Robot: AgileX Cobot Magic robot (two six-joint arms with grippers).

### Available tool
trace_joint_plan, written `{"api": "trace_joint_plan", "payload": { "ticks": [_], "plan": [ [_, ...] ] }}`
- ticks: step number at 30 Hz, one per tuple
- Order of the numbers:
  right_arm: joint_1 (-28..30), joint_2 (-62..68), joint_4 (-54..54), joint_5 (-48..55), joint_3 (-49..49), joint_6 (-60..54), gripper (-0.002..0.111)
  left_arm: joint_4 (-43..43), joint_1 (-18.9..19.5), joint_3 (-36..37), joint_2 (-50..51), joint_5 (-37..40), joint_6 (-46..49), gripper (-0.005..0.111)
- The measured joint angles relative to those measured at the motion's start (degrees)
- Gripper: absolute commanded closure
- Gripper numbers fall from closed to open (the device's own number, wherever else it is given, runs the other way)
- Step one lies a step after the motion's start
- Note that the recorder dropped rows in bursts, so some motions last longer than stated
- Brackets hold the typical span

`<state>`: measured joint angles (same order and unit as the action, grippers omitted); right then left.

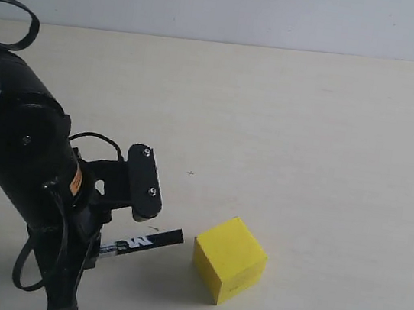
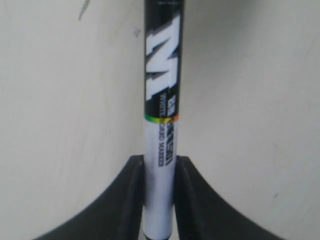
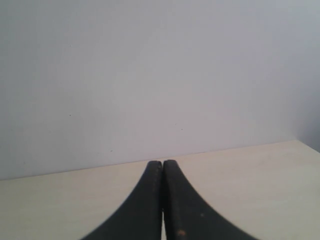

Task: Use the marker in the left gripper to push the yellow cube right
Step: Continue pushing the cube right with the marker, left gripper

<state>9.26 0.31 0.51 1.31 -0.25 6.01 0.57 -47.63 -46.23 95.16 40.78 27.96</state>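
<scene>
The left claw [image 1: 104, 252] is pinching the marker [image 1: 145, 241] by its white end, with one finger on each side of the barrel. The long black part with the printed letters sticks out in front like a small pole. I think it is held this way to give reach: the tip can meet the yellow cube [image 1: 229, 260] while the bulky arm does not come near it. The marker lies low and almost flat over the table [image 1: 325, 141] and points to the right, toward the left face of the cube. The cube sits on the table just to the right of the marker's tip. In the exterior view a narrow gap shows between them, so I judge that the push has not begun. The left wrist view shows only the barrel and the bare table, not the cube, so I cannot tell from it how well the tip is lined up. The cube stands a little turned, with one vertical edge toward the camera. A push that lands away from the middle of its face would probably spin it instead of sliding it straight. The right claw [image 3: 162, 167] has its fingers pressed together with nothing between them. It looks toward the wall [image 3: 150, 75], well away from the work, as this job needs only one arm.
</scene>
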Motion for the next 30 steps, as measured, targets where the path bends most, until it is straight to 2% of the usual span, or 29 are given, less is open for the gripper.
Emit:
{"api": "trace_joint_plan", "payload": {
  "ticks": [3, 6, 10, 13, 18, 21, 23, 30],
  "plan": [
    [0.0, 0.0, 0.0, 0.0, 0.0, 0.0, 0.108, 0.4, 0.0, -0.1, 3.5, -2.8, -0.8, 0.107],
    [0.0, 0.0, 0.0, 0.0, 0.0, 0.0, 0.108, 0.6, 0.0, -1.4, 4.2, -2.3, -1.8, 0.107],
    [0.0, 0.0, 0.0, 0.0, 0.0, 0.0, 0.108, 0.6, 0.0, -3.6, 4.2, 6.3, -2.4, 0.107],
    [0.0, 0.0, 0.0, 0.0, 0.0, 0.0, 0.108, 0.7, 0.0, -3.6, 4.2, 8.6, -2.7, 0.107],
    [0.0, 0.0, 0.0, 0.0, 0.0, 0.0, 0.108, 2.3, -2.6, -3.6, 4.2, 5.9, -2.7, 0.107],
    [0.0, 0.0, 0.0, 0.0, 0.0, 0.0, 0.108, 3.7, -5.2, -3.8, 4.3, -2.4, -2.5, 0.107],
    [0.0, 0.0, 0.0, 0.0, 0.0, 0.0, 0.108, 3.9, -5.4, -4.2, 4.4, -3.8, -2.5, 0.107],
    [0.0, 0.0, 0.0, 0.0, 0.0, 0.0, 0.108, -0.2, -5.2, -6.0, 4.5, 1.1, -2.5, 0.107]
  ]
}}
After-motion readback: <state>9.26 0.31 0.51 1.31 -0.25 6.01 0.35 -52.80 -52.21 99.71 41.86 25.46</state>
